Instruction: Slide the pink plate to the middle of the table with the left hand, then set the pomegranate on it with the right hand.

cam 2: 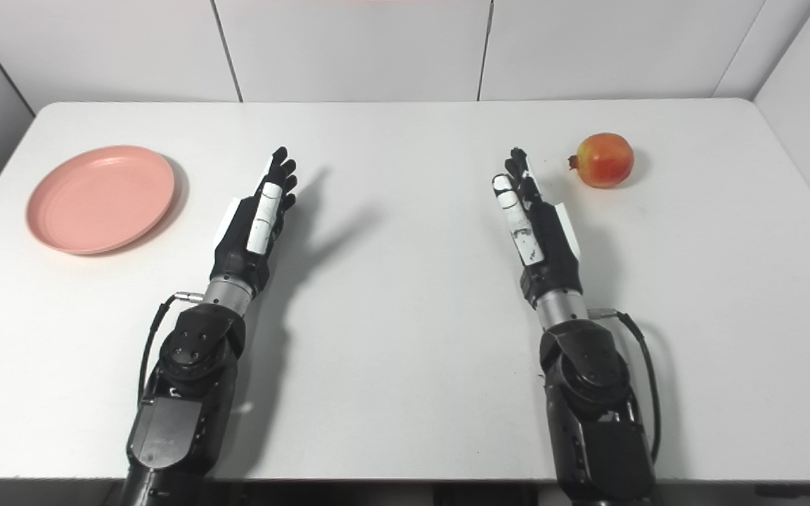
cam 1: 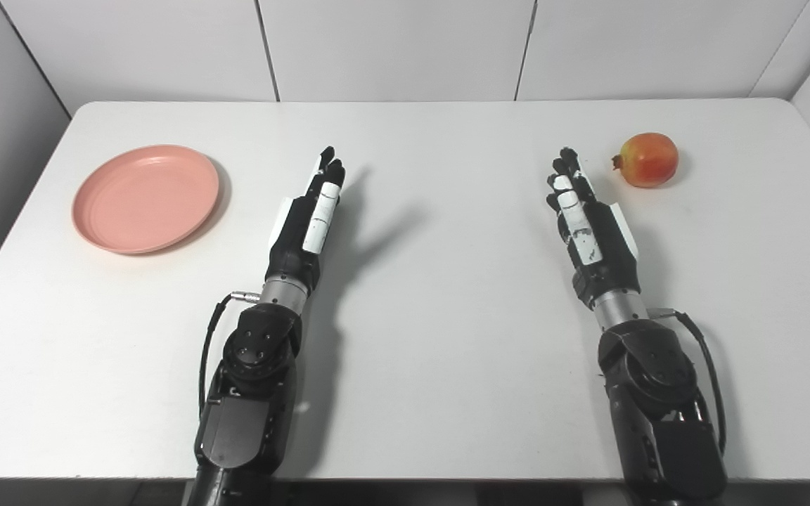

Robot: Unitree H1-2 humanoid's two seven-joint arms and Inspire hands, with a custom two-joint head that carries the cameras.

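The white table [cam 1: 405,295] holds two things. The pink plate [cam 1: 145,198] sits flat on the table's far left part, with nothing on it. The pomegranate [cam 1: 647,159] sits on the table's far right part, well apart from the plate.

Both arms reach out over the table, side by side. The left hand [cam 1: 310,214] is to the right of the plate and not touching it. Its fingers [cam 1: 328,172] are stretched out straight, close together, and hold nothing. The right hand [cam 1: 584,218] is near the pomegranate, just to its left, but not touching it. Its fingers [cam 1: 565,172] are stretched out straight too and hold nothing.
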